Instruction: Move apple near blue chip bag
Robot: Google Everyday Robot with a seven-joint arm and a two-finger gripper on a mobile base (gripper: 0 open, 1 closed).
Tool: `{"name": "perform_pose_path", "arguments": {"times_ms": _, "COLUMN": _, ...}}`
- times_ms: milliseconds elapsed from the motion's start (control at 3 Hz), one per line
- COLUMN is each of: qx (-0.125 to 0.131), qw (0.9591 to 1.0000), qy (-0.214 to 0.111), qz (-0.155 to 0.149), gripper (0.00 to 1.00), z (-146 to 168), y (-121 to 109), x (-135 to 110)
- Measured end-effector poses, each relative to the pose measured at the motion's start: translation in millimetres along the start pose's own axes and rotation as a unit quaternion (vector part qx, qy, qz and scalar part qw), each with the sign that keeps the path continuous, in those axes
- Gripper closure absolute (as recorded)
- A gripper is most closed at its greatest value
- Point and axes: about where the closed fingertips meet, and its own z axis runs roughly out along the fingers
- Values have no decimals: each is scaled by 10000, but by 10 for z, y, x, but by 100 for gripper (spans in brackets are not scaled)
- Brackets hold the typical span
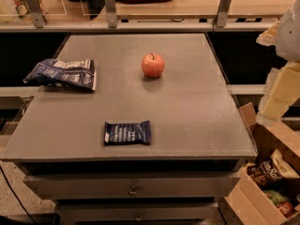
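Note:
The apple (pixel 153 65) is small, round and red-orange with a short dark stem. It stands upright on the grey table top (pixel 187 111), a little behind the middle. The blue chip bag (pixel 63 74) is wrinkly dark blue foil with white patches and a white right end. It lies at the table's left edge, about a bag's length left of the apple. My gripper (pixel 276 95) shows as pale blocky parts at the right edge of the view, raised beside the table's right side, well away from the apple and holding nothing that I can see.
A smaller flat dark navy packet (pixel 127 132) lies near the table's front edge. An open cardboard box (pixel 262 172) with snack bags stands on the floor at the lower right. A rail with metal posts (pixel 110 6) runs behind the table. Drawers (pixel 133 187) sit under the top.

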Motion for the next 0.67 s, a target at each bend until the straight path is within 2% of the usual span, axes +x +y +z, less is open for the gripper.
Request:
{"name": "perform_pose_path", "arguments": {"times_ms": 333, "qx": 5, "qw": 10000, "qy": 31, "qz": -59, "gripper": 0, "z": -15, "y": 1, "x": -20}}
{"name": "perform_pose_path", "arguments": {"times_ms": 667, "qx": -80, "qw": 9997, "qy": -71, "qz": -230, "gripper": 0, "z": 53, "y": -41, "x": -316}}
